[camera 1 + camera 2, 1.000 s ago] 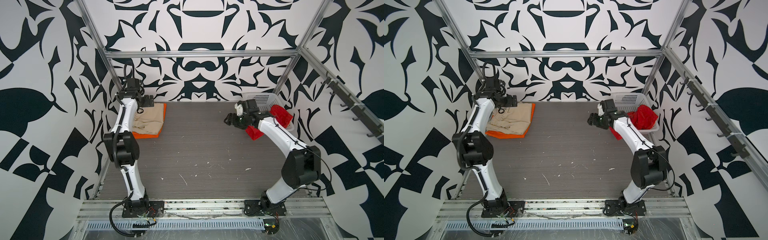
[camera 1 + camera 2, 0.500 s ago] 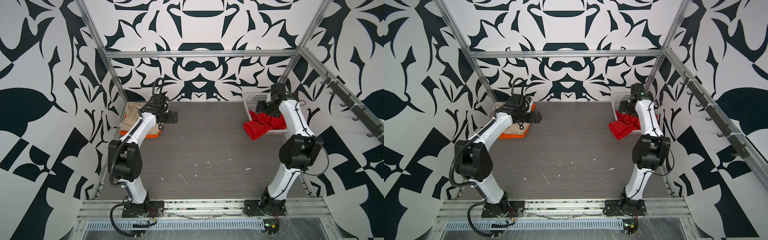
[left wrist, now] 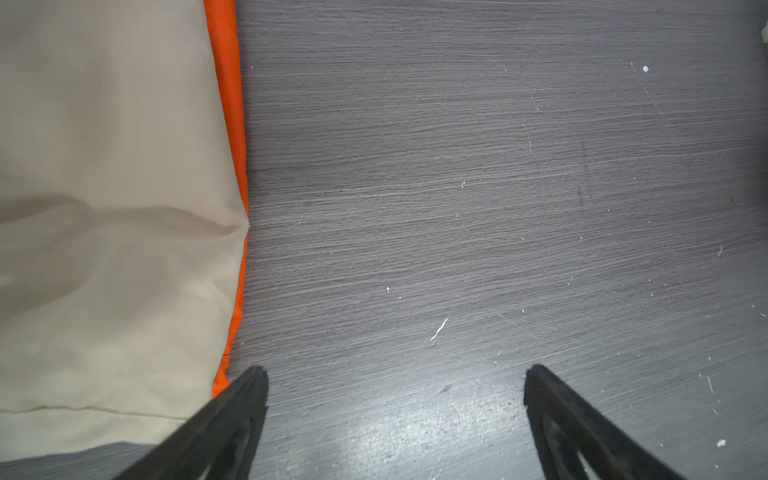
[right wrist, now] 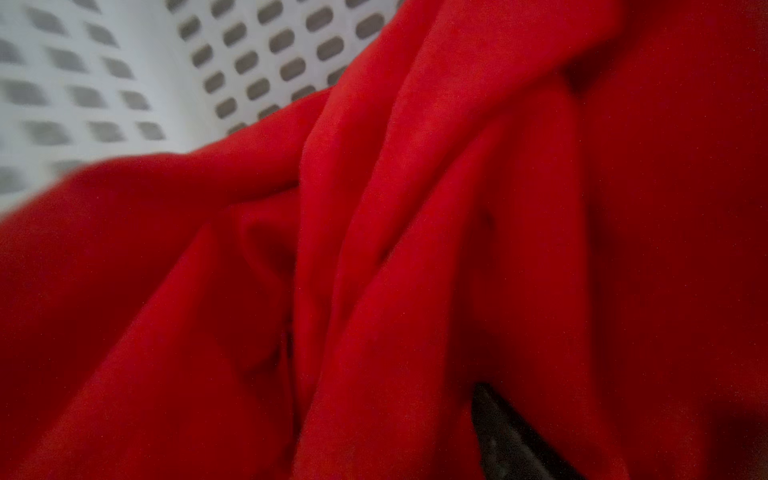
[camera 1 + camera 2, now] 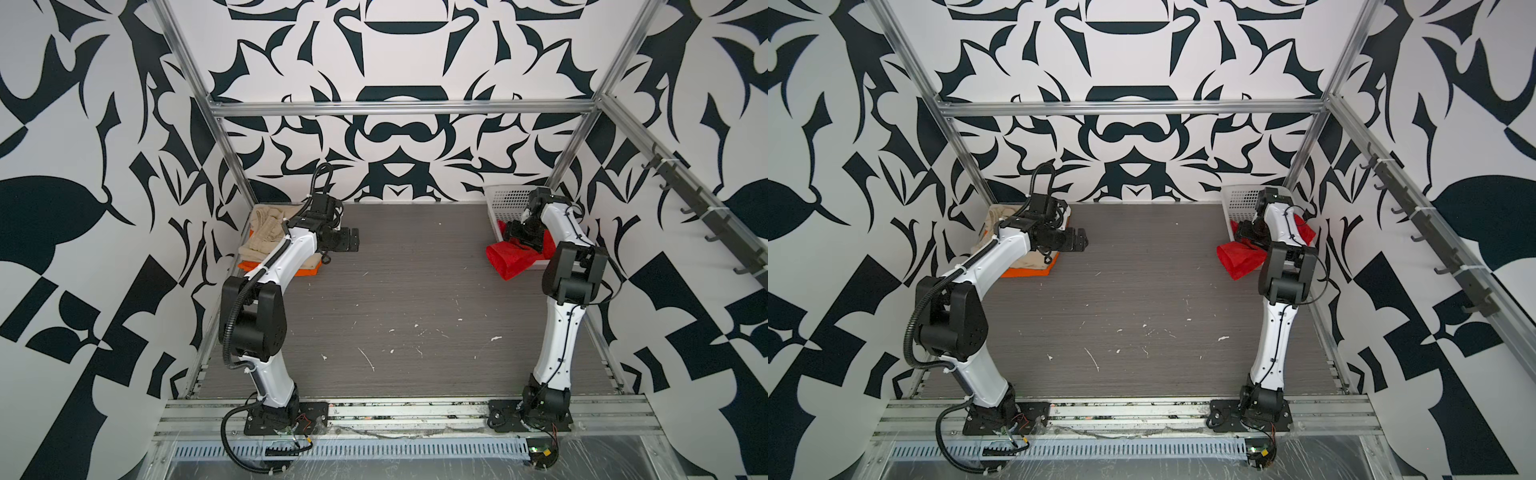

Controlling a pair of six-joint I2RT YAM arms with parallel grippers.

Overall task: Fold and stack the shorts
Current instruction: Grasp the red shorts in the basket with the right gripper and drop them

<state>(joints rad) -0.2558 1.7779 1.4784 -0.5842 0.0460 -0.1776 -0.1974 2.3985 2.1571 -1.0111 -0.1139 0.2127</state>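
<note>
**Finding 1.** Grey wood-grain desk [image 5: 415, 311]: in both top views the near and middle ground in front of the white perforated plastic basket [image 5: 509, 199] carries no cloth.

**Finding 2.** Left arm [image 5: 286, 257]: a second ago the left jaws stood over the stack. They have since drawn off it toward the basket and now hang just beside it. The left wrist view shows them released, spread wide and empty.

**Finding 3.** Stack, well apart from the basket at the opposite far corner: the beige cloth shorts [image 3: 104, 208] lie folded on the bright orange cloth shorts [image 3: 232, 104], with an orange edge showing. Judged settled: two pairs of three.

**Finding 4.** Right arm [image 5: 557, 224]: a second ago it was out over the desk. It has swung back and lowered the right jaws into the basket, onto the crumpled red textured cloth shorts [image 5: 513, 259]. These lie partly inside and spill over the basket's near rim onto the desk. One jaw shows among the folds in the right wrist view; the pair is closing but has not yet clenched.

**Assessment.** The last pair is being fetched, and its folding has not begun.
</note>
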